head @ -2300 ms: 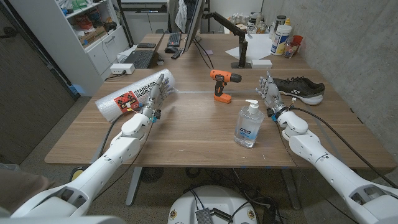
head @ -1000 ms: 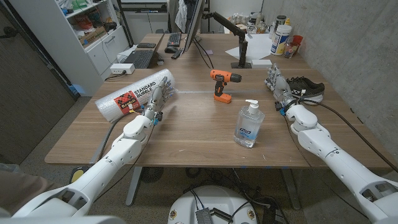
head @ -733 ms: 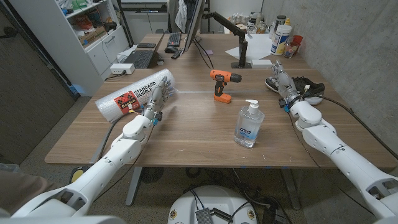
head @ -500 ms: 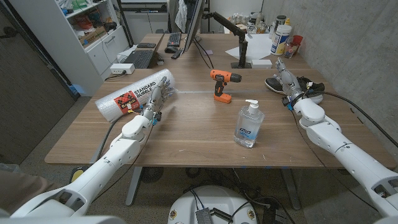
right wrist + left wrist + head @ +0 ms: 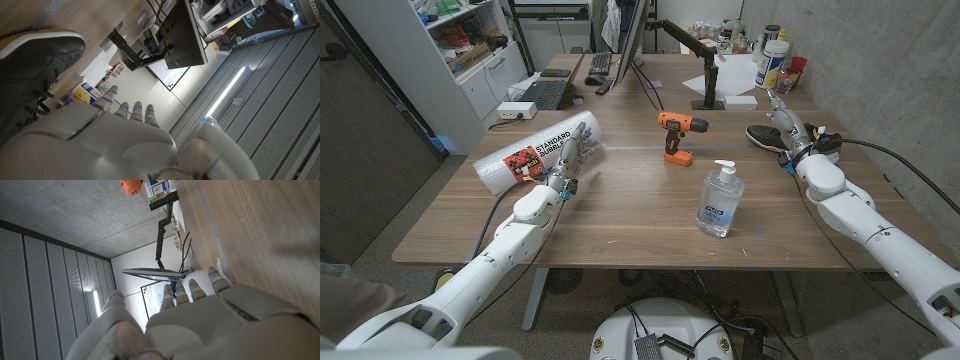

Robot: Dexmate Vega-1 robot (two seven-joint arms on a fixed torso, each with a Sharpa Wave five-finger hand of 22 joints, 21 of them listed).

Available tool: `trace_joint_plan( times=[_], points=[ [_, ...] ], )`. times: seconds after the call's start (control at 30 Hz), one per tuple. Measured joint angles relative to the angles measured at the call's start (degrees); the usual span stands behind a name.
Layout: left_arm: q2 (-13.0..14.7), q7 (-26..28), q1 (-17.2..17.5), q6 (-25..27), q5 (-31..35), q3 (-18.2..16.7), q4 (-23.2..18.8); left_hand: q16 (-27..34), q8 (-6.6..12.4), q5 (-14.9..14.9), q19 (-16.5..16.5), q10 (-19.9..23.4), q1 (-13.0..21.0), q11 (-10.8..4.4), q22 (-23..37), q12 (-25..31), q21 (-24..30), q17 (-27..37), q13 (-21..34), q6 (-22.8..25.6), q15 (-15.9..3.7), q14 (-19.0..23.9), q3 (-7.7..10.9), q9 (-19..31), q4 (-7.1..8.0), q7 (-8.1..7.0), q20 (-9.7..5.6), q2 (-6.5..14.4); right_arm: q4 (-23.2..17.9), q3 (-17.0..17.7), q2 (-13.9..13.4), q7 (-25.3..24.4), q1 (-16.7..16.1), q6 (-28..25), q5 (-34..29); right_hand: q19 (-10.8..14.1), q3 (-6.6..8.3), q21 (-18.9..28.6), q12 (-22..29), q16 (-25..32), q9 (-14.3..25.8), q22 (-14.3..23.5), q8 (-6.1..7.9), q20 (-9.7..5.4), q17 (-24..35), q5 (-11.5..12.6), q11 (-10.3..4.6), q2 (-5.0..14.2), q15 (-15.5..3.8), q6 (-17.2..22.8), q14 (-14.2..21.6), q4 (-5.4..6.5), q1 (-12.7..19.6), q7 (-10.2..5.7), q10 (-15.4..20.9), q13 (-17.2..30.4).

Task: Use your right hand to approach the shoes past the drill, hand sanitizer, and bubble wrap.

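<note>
1. Wood-grain surface (image 5: 620,215) carries everything, with both white arms coming in from the near corners.
2. Nearest thing is the clear hand sanitizer (image 5: 720,199) pump bottle with a blue label, standing upright roughly in the middle, between the two arms.
3. Left hand (image 5: 566,165) stands on its edge with the fingers (image 5: 574,150) straight and spread, holding nothing. The fingertips sit right at the bubble wrap (image 5: 535,150), a roll lying on its side on the left with a red and black label. Can't tell if they actually touch it.
4. Right hand (image 5: 787,128) is over on the right side, past the sanitizer, fingers stretched out straight and apart, nothing in them. It's right over the shoe (image 5: 768,135), dark with a white sole, lying by the right edge of the surface. Contact or just above, can't say from the head view.
5. In the right wrist view the shoe (image 5: 35,75) shows up close, dark upper, laces and pale sole, just beyond the right hand's back (image 5: 90,145).
6. Orange and black drill (image 5: 677,135) stands upright on its base a bit further back, centre, well apart from both hands.
7. Further back there's a monitor on an arm stand (image 5: 705,75), a keyboard (image 5: 599,63), a laptop (image 5: 545,93), and some bottles (image 5: 772,60) at the far right corner.
</note>
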Motion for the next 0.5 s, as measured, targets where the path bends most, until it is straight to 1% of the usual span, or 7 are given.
trace_joint_plan(
  times=[0.07, 0.13, 0.33, 0.4, 0.43, 0.5],
  points=[
    [0.1, 0.0, 0.1, 0.0, 0.0, -0.1, -0.1, 0.0, 0.00, -0.2, 0.0, 0.0, 0.0, 0.00, 0.0, 0.0, 0.0, 0.0, 0.0, 0.0, 0.00, 0.0, 0.08, 0.0, -0.08, 0.00, 0.00, 0.0, -0.3, 0.0, -0.3, -0.4, -0.1, -0.2, -0.6, 0.0, -0.02, 0.0, 0.0, 0.0, 0.0, 0.0, 0.00, 0.00, 0.0, 0.0, 0.00, -0.25, 0.00, 0.0, 0.0, -0.02, 0.2, 0.00, 0.0, 0.0],
    [0.1, 0.0, 0.2, -0.1, 0.0, -0.2, -0.2, 0.0, 0.00, -0.2, 0.0, 0.0, 0.0, 0.00, 0.0, 0.0, 0.0, 0.0, 0.0, 0.0, 0.00, 0.0, 0.08, 0.0, -0.08, 0.00, 0.00, 0.0, -0.6, 0.0, -0.6, -1.0, -0.2, -0.6, -1.5, 0.0, -0.24, 0.0, 0.0, 0.0, 0.0, 0.0, 0.00, 0.00, 0.0, 0.0, 0.00, -0.01, 0.00, 0.0, 0.0, -0.24, 0.5, 0.00, 0.0, 0.0],
    [0.2, 0.0, 0.3, -0.4, -0.1, -0.3, -0.2, 0.0, 0.01, -0.2, 0.0, 0.0, 0.2, 0.00, 0.0, 0.0, 0.0, 0.0, 0.0, 0.0, 0.00, 0.0, 0.08, 0.0, -0.08, 0.00, 0.00, 0.2, -2.4, 0.0, -1.7, -2.7, -0.7, -1.8, -4.0, 0.0, -0.07, 0.0, 0.0, 0.0, 0.0, 0.0, 0.00, 0.00, 0.0, 0.0, 0.00, 0.12, -0.13, 0.0, 0.1, -0.41, 0.6, 0.00, 0.0, 0.0],
    [0.2, -0.1, 0.3, -0.5, -0.2, -0.3, -0.2, 0.0, 0.01, -0.2, 0.0, 0.0, 0.2, 0.00, 0.0, 0.0, 0.0, 0.0, 0.0, 0.0, 0.00, 0.0, 0.08, 0.0, -0.08, 0.00, 0.00, 0.2, -2.9, 0.0, -2.0, -3.4, -0.8, -2.5, -5.1, 0.0, -0.07, 0.0, 0.0, 0.0, 0.0, 0.0, 0.00, 0.00, 0.0, 0.0, 0.00, -0.16, -0.22, 0.0, 0.2, -0.40, 0.9, 0.00, 0.0, 0.0],
    [0.2, -0.2, 0.3, -0.5, -0.2, -0.3, -0.2, 0.0, 0.01, -0.2, 0.0, 0.0, 0.2, 0.00, 0.0, 0.0, 0.0, 0.0, 0.0, 0.0, 0.00, 0.0, 0.08, 0.0, -0.08, 0.00, 0.00, 0.2, -3.2, 0.0, -2.2, -3.7, -0.9, -3.0, -5.7, 0.0, -0.07, 0.0, 0.0, 0.0, 0.0, 0.0, 0.00, 0.00, 0.0, 0.0, 0.00, 0.10, -0.22, 0.0, 0.2, -0.40, 1.2, 0.00, 0.0, 0.0],
    [0.2, -0.3, 0.3, -0.7, -0.2, -0.3, -0.1, 0.0, 0.01, -0.2, 0.0, 0.0, 0.2, 0.00, 0.0, 0.0, 0.0, 0.0, 0.0, 0.0, 0.10, -0.1, 0.08, 0.0, -0.08, 0.00, 0.00, 0.2, -3.9, -0.1, -2.6, -4.4, -0.9, -3.8, -6.8, -0.4, 0.02, 0.0, 0.0, -0.3, 0.0, 0.0, 0.00, 0.01, 0.0, 0.0, -0.31, 0.15, -0.22, 0.0, 0.2, -0.50, 1.2, 0.00, -0.3, 0.0]
  ],
)
